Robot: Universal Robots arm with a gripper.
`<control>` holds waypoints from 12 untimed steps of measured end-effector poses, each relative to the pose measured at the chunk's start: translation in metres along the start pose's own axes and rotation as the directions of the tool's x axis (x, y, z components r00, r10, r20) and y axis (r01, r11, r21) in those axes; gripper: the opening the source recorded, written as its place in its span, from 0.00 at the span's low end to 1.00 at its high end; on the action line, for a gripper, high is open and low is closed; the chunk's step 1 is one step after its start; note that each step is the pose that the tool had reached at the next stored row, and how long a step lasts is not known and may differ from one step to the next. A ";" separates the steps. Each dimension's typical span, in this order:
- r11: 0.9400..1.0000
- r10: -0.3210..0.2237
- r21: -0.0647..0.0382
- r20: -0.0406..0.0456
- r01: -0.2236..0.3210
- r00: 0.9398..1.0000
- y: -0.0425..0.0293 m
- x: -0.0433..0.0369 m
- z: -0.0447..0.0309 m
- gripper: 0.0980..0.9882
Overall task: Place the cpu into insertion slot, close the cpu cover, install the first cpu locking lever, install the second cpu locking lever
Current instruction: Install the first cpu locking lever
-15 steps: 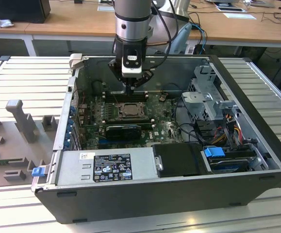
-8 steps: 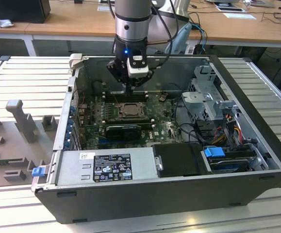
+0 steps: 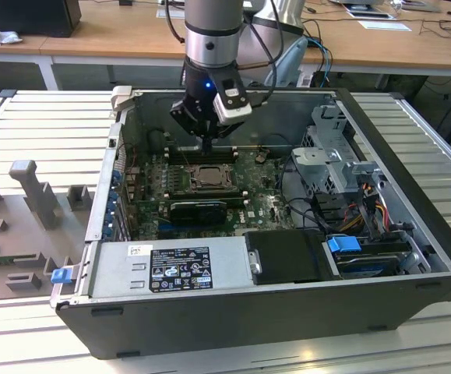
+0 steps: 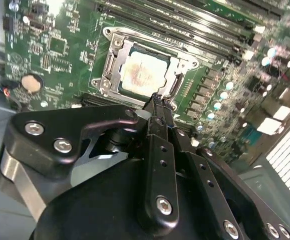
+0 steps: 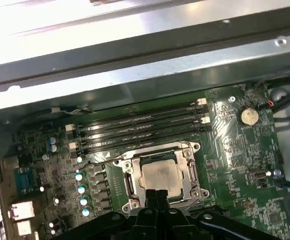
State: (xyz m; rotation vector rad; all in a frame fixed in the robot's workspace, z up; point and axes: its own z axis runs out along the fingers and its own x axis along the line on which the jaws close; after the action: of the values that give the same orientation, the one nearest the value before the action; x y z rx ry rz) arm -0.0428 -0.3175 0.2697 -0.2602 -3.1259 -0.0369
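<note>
The gripper hangs inside the computer case, above the edge of the insertion slot; just past its tips the cpu lies in that slot — the cpu cover down over it; memory slots run just beyond.

One robot arm is seen, and one gripper is counted on it. One computer case is shown, and one green circuit board is counted inside it. In the first wrist view, one cpu and one cpu cover are counted. Four long black memory slots are counted there, along with one round coin battery. Two blue plastic tabs are counted in the exterior view.
</note>
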 end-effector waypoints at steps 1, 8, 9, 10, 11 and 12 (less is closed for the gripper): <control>1.000 -0.032 0.000 0.000 0.032 1.000 0.0000 0.0000 0.0002 0.01; 0.997 -0.082 -0.010 0.005 0.082 0.997 -0.0021 0.0126 0.0022 0.01; 0.995 -0.098 -0.010 0.005 0.098 0.995 -0.0021 0.0127 0.0024 0.01; 0.993 -0.117 -0.010 0.004 0.117 0.993 -0.0022 0.0127 0.0026 0.01; 0.993 -0.121 -0.010 0.004 0.121 0.993 -0.0024 0.0138 0.0029 0.01; 0.992 -0.122 -0.011 0.007 0.122 0.993 -0.0035 0.0204 0.0037 0.01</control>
State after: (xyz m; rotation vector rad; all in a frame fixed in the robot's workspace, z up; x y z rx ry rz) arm -0.0635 -0.3175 0.2660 -0.0692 -3.1446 -0.0545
